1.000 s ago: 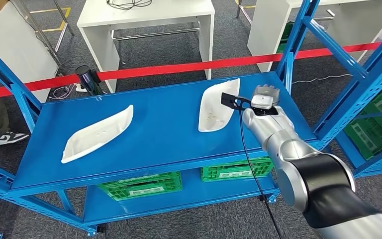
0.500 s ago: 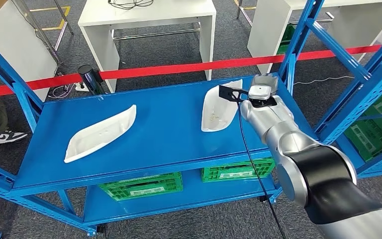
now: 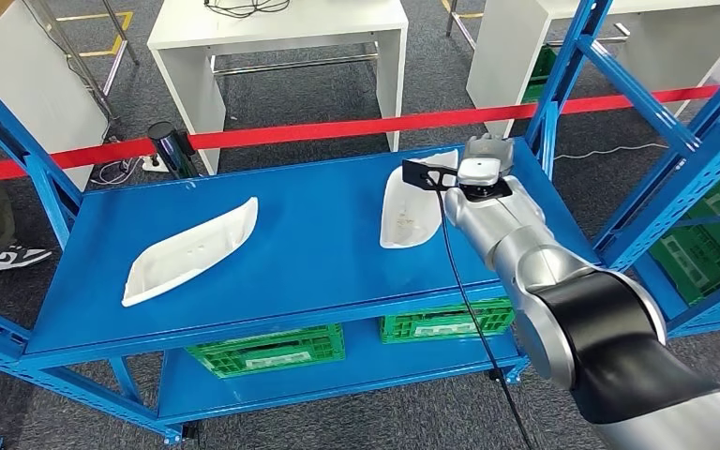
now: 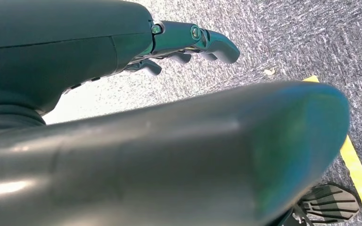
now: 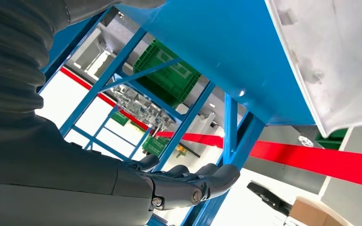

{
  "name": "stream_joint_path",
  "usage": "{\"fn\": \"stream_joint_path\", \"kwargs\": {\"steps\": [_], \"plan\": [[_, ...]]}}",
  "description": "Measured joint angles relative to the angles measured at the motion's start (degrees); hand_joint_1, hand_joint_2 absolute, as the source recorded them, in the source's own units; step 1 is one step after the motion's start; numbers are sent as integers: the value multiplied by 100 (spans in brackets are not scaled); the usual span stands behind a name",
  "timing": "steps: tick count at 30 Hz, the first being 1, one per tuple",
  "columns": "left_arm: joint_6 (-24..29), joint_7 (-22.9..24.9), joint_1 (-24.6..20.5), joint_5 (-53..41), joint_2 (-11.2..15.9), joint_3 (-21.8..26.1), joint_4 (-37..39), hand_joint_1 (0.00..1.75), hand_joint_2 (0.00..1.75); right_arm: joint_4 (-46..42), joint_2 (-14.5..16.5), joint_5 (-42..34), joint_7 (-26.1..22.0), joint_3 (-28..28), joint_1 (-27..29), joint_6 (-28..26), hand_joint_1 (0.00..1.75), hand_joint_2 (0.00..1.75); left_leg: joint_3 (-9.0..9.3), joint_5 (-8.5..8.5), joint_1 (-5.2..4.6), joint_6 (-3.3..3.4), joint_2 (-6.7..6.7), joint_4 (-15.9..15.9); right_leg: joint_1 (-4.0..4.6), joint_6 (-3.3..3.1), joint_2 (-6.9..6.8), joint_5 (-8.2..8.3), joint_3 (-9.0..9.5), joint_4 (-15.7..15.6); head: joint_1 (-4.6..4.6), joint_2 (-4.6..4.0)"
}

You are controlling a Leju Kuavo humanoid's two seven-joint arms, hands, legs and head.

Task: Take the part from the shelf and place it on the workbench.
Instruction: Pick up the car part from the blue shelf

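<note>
We see the right hand (image 3: 486, 161) extended over the far right part of the blue shelf (image 3: 291, 244), at the end of the silver right arm (image 3: 525, 253). In the right wrist view its fingers (image 5: 188, 181) lie nearly straight and apart, with nothing between them and the thumb; the hand is released. The white part (image 3: 411, 202), a shallow boat-shaped shell, lies on the shelf top just beside the hand, toward the shelf's middle, its far tip close to the wrist camera mount (image 3: 424, 174). We cannot tell from the head view whether hand and part touch; in the right wrist view the part (image 5: 330, 61) is clear of the fingers.

The left hand (image 4: 188, 42) hangs over grey carpet (image 4: 311, 37) beside a yellow floor line (image 4: 358, 179); its fingers are loosely extended and hold nothing.

A second white part (image 3: 189, 251) of like form lies well apart on the left half of the same shelf top. Two green crates (image 3: 267, 349) sit on the lower level. Beyond the shelf a red barrier tape (image 3: 337, 129) runs across the view, with a white bench (image 3: 281, 28) behind it. At the left edge we note a person's shoe (image 3: 9, 258) on the floor.
</note>
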Motion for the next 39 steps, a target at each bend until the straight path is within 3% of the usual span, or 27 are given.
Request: {"fn": "stream_joint_path", "kwargs": {"steps": [20, 39], "plan": [[0, 36, -1, -6, -4, 7, 2, 0, 0, 0, 23, -284, -2, -42, 241, -468, 0, 175, 44, 1, 0, 1, -1, 1, 0, 5, 0, 3, 4, -6, 0, 0], [0, 70, -2, -83, -2, 7, 1, 0, 0, 0, 22, -329, -4, -116, 471, -552, 0, 175, 47, 1, -2, 1, -1, 1, 0, 6, 1, 5, 9, -9, 0, 0]]}}
